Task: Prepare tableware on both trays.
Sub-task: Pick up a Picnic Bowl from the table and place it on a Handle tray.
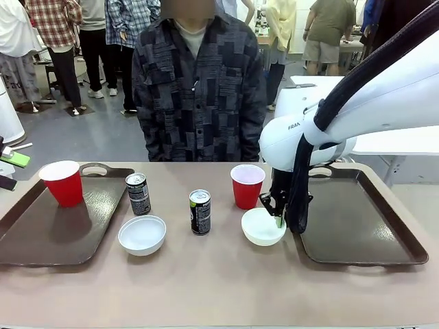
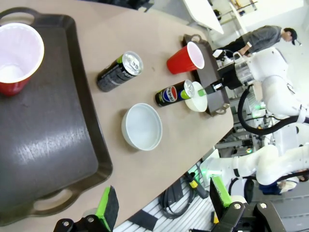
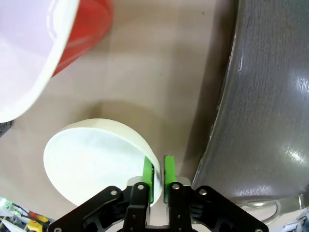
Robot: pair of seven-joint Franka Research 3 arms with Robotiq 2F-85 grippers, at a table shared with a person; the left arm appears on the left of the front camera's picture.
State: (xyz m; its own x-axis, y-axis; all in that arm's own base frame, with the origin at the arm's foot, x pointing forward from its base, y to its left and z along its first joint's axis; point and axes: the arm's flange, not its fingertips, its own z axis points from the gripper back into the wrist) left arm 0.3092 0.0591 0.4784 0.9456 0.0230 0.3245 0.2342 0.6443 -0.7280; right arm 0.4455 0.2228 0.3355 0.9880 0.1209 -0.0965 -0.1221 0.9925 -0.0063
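Right arm [image 1: 384, 89]: you see it slope in from the upper right, with the wrist turned straight down just left of the right tray [image 1: 357, 226].
Right gripper [image 1: 280, 221]: the green pads are nearly together, pinching the rim of the right bowl [image 1: 260, 227]. One pad is inside the rim and one outside, on the side facing the right tray.
Right bowl: at the tabletop [image 1: 206, 281], just beside the right tray's rim and in front of the right cup [image 1: 247, 185]. You can't tell whether it is lifted.
Left gripper [image 2: 161, 195]: its fingers are spread wide and hold nothing. It hovers at the far left, by the left tray [image 2: 53, 145].
Left cup [image 1: 63, 182]: upright on the left tray, at its far end.
Between the trays: the left bowl [image 1: 142, 234], left can [image 1: 138, 194] and middle can [image 1: 200, 212], both cans upright on the tabletop.
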